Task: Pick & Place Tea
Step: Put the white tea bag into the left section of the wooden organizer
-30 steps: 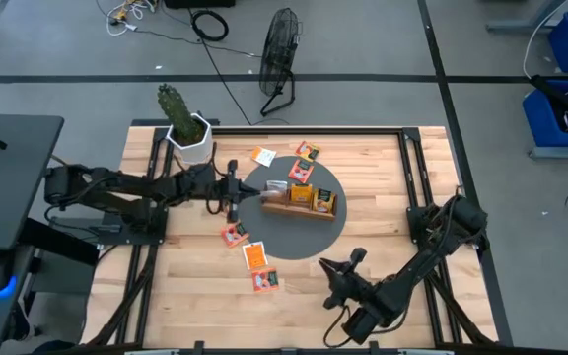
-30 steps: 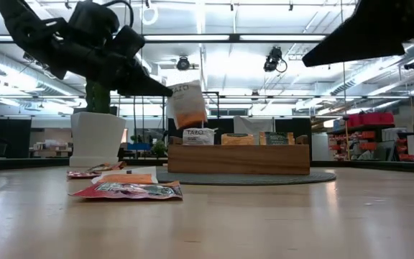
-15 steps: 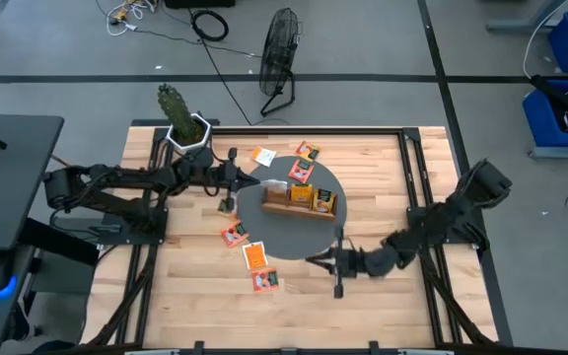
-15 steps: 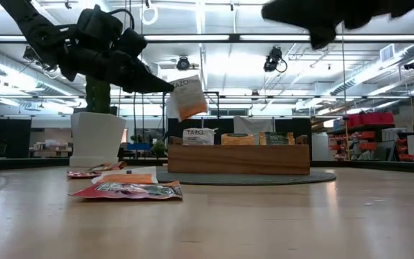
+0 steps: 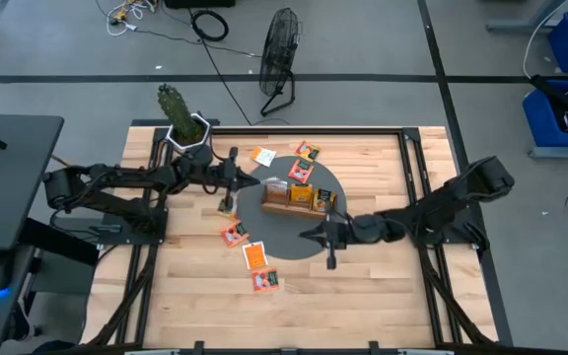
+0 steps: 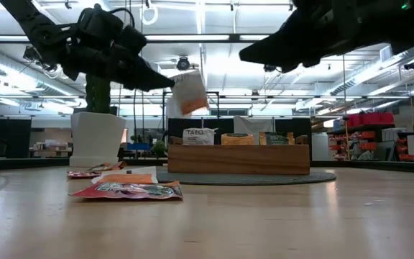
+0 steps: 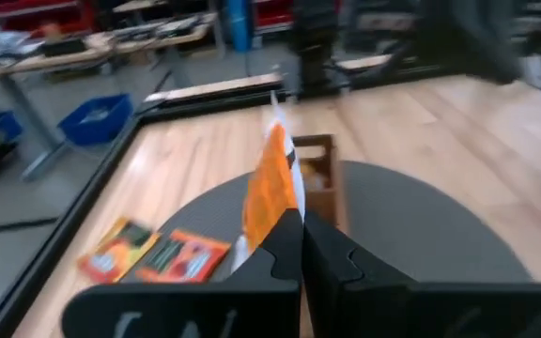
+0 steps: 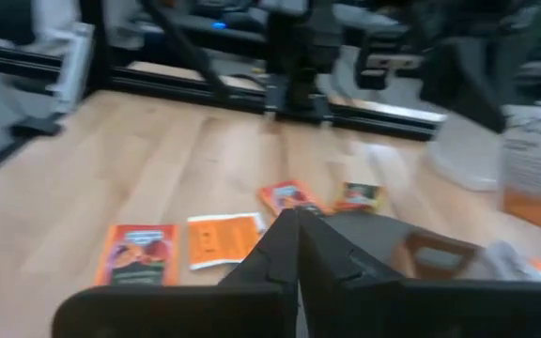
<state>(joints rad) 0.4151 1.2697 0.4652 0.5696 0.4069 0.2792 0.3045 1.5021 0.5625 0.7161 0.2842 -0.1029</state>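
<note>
I hold one tea bag (image 6: 190, 95) in my left gripper (image 5: 246, 181) — it is orange and white, pinched at its upper left edge, and it hangs in the air beside the end of the wooden tray (image 5: 299, 200). In my left wrist view the same bag (image 7: 272, 183) stands up between my closed fingers, with the tray behind it. The tray sits on a round dark mat (image 5: 294, 237) and already has some bags standing in its compartments. More tea bags lie flat on the table (image 5: 383, 296): two (image 5: 307, 151) behind the mat, and four (image 5: 254, 256) on the near left side of it. My right gripper (image 5: 316, 237) hovers over the near edge of the mat — its fingers are pressed together and carry nothing. A white pot with a cactus (image 5: 187, 126) stands at the far left corner.
</note>
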